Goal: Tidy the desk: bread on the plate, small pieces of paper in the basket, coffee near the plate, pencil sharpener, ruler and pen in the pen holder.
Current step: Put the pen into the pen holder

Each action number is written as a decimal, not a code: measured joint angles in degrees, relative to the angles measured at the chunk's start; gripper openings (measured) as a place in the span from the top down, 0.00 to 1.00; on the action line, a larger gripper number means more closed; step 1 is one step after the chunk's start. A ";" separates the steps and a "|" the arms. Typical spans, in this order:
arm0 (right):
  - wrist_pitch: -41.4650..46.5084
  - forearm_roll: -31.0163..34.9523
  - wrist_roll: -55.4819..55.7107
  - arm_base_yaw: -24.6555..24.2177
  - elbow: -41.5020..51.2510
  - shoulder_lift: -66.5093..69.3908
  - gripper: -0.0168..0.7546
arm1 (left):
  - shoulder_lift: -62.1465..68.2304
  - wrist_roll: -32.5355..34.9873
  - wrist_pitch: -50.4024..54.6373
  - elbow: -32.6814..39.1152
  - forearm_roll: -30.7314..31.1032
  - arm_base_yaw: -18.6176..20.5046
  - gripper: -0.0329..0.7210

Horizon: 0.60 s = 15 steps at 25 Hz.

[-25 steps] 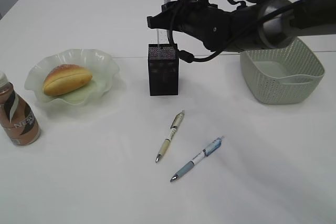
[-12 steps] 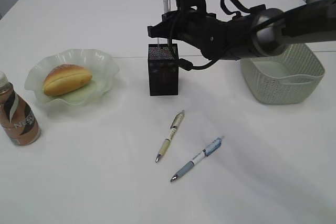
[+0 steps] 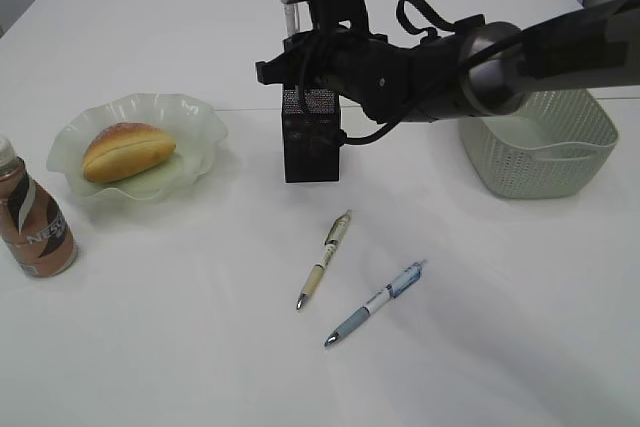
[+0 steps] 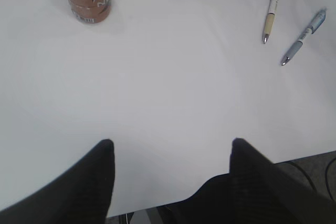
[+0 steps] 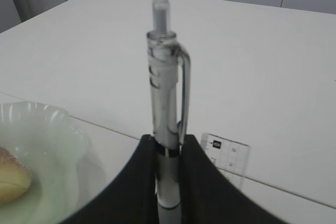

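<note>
Bread (image 3: 127, 151) already lies on the plate (image 3: 190, 117), well to the left of the right fingers (image 5: 168, 174); that step looks done; the coffee (image 3: 32, 219) stands on the worktop (image 3: 180, 347) just beside the plate's near-left edge, which I judge close enough to count.

Right fingers are narrowed on a clear pen (image 5: 167, 103), held upright with its clicker at the top; in the exterior view they hang directly over the holder (image 3: 311, 137), the pen's lower end hidden behind the arm, so whether its tip is inside the mesh I cannot tell; the ruler (image 5: 227, 153) shows just behind and to the right of these fingers, and I take it to be standing in the holder already.

Left fingers (image 4: 170, 179) stand wide with nothing between them, hovering high over the near edge of the worktop; the coffee is far ahead to their left, and two loose pens lie ahead to their right.

Left to do, as I judge it: drop the held pen into the holder; then the cream pen (image 3: 325, 271) and the blue pen (image 3: 376, 303), both lying flat below the right fingers and nearer the camera; the basket (image 3: 540, 142) sits to the right of those fingers, and I see no paper scraps or sharpener anywhere on the worktop; what the basket holds I cannot tell.
</note>
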 joint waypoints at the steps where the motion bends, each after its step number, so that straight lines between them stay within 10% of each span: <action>1: 0.44 0.00 0.00 0.25 0.00 0.00 0.85 | 0.00 0.00 0.00 0.00 0.00 0.00 0.30; 15: 1.25 3.81 0.00 0.37 0.00 0.00 0.73 | 0.00 0.00 0.00 0.00 -0.25 0.00 0.30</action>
